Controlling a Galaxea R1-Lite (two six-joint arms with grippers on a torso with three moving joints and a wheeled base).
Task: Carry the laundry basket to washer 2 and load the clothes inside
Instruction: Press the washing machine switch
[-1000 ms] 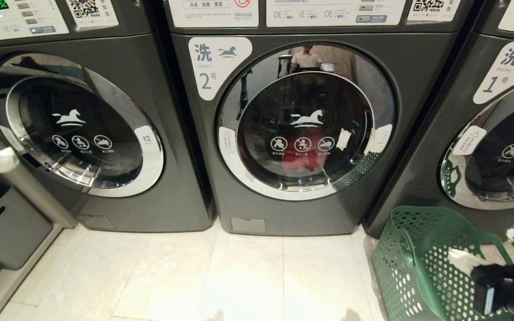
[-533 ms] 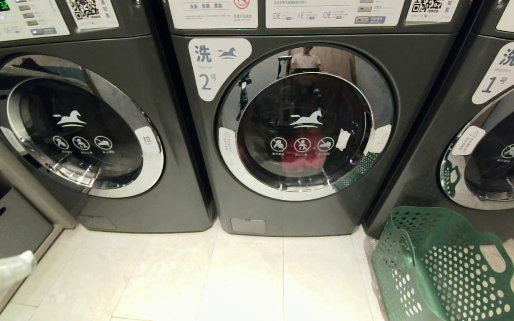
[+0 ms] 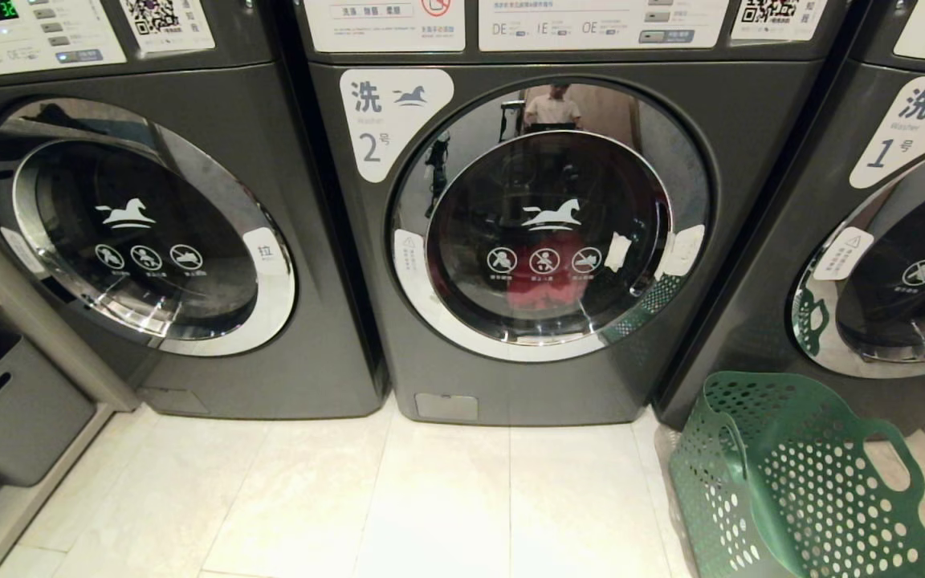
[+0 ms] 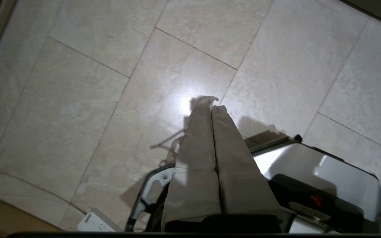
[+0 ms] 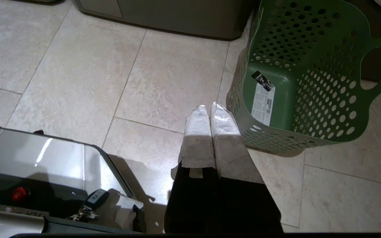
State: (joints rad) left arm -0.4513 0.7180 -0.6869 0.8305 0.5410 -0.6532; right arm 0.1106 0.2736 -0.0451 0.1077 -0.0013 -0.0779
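We see a pale beige tiled floor (image 3: 398,498) with thin grout lines. On it stand three dark grey front-loading washers: one at 11 o'clock (image 3: 189,241), the one labelled 2 (image 3: 543,241) at 12, another at 2 (image 3: 872,265). A green perforated plastic laundry basket (image 3: 800,482) sits at 4 o'clock.

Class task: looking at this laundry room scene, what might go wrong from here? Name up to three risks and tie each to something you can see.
1. The laundry basket stands empty on the floor tiles near the robot's base; driving off may knock it.
2. Only something pink-red shows behind washer 2's shut door; other clothes cannot be confirmed inside.
3. The basket sits before washer 1, possibly blocking that door.
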